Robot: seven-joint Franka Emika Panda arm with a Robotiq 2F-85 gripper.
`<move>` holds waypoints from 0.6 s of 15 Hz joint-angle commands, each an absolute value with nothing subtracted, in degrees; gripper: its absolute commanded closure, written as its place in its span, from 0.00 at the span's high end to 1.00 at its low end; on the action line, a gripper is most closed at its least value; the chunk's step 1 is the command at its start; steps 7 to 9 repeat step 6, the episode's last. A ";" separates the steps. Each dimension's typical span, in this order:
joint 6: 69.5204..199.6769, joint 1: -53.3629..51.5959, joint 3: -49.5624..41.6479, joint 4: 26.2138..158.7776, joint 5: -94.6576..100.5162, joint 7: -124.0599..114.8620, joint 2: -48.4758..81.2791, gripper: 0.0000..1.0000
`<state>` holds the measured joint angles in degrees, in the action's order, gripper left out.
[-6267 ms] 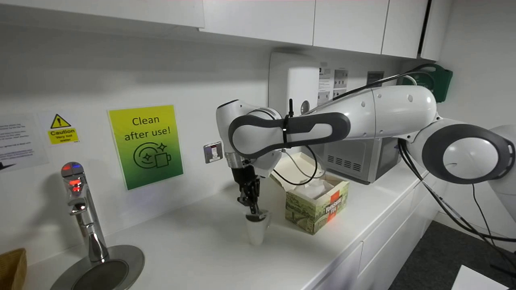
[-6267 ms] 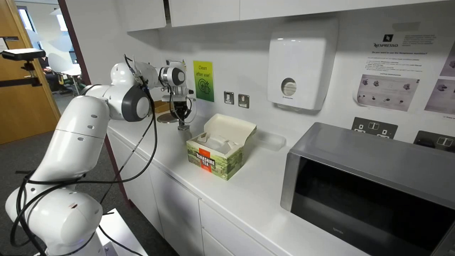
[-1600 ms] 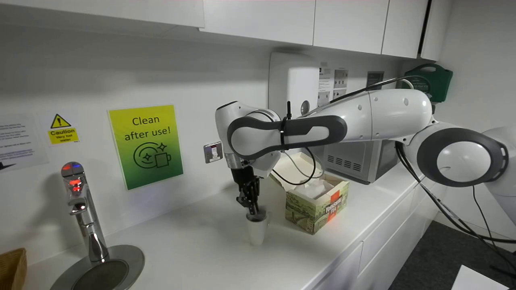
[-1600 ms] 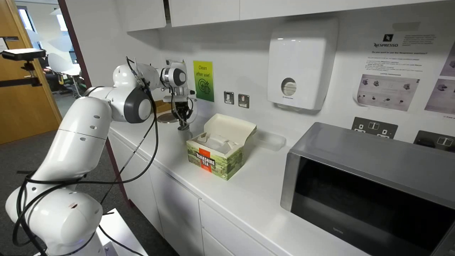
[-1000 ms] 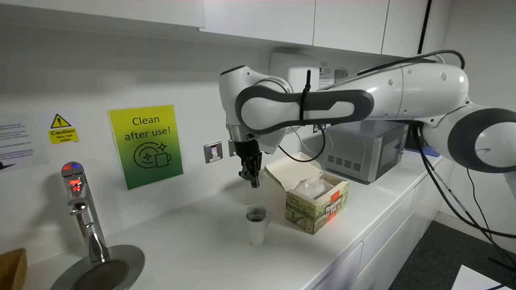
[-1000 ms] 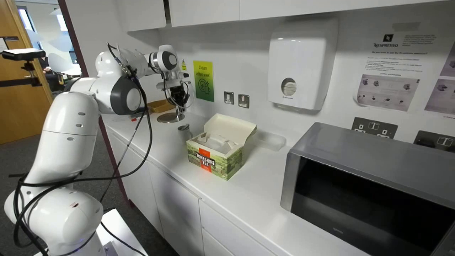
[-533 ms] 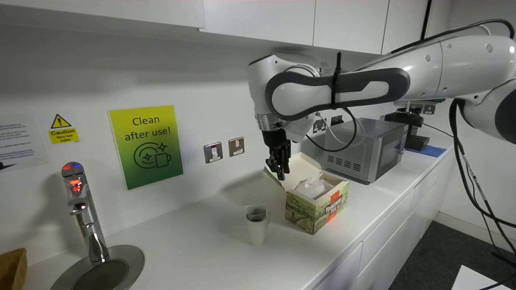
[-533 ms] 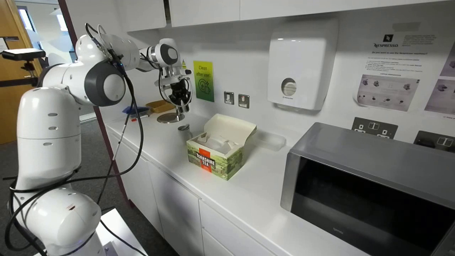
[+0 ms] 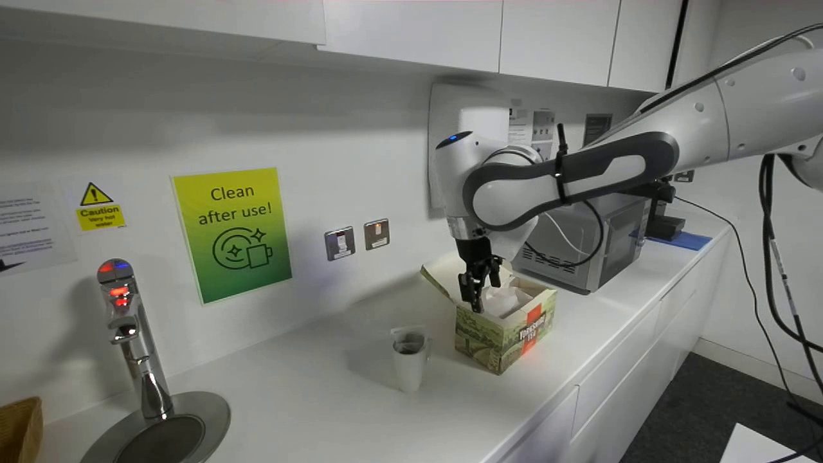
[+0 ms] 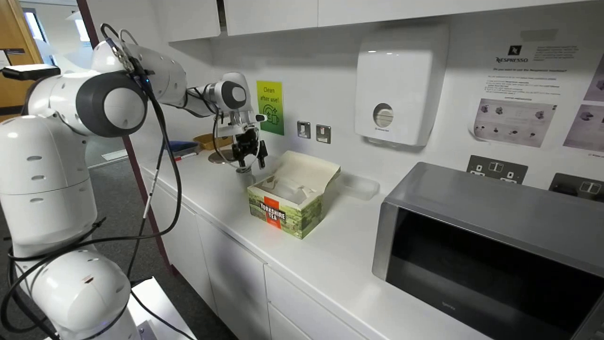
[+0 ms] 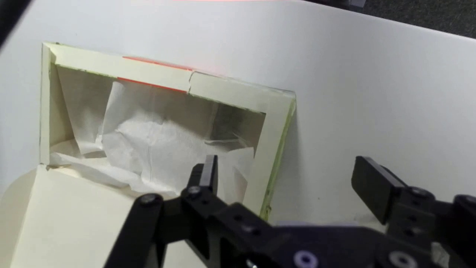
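My gripper (image 11: 284, 163) stands open and holds nothing, its black fingers (image 11: 210, 173) spread wide. It hangs pointing down above the Yorkshire Tea box (image 11: 148, 70), whose lid is raised. In the wrist view one finger is over the box's inside and its counterpart is over the bare counter beyond the rim. Crumpled white wrapping (image 11: 148, 149) lies inside. In both exterior views the gripper (image 9: 486, 296) is near the side of the box (image 9: 476, 341) that faces the mug. The white mug (image 9: 409, 373) stands upright on the counter, something dark at its mouth.
A tap (image 9: 154, 395) with a round metal drain plate rises from the counter. A microwave (image 10: 481, 208) and a clear plastic tub (image 10: 358, 188) stand beyond the box. A towel dispenser (image 10: 401, 75) hangs on the wall, below white cupboards (image 9: 411, 32).
The gripper was shut with its fingertips at the mug's mouth. It has risen, swung across to the tea box, come down somewhat and opened. Mug and box have stayed put.
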<state>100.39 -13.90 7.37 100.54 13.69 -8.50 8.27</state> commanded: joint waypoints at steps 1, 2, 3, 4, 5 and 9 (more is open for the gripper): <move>100.70 -13.11 8.18 101.74 13.80 -8.76 7.55 1.00; 100.97 -13.05 8.22 102.61 13.79 -8.84 6.86 1.00; 101.06 -13.03 8.25 103.02 13.79 -8.85 6.47 1.00; 101.06 -13.02 8.26 103.14 13.79 -8.85 6.30 1.00; 101.07 -13.01 8.26 103.17 13.79 -8.85 6.24 1.00; 101.07 -13.01 8.26 103.18 13.79 -8.85 6.23 1.00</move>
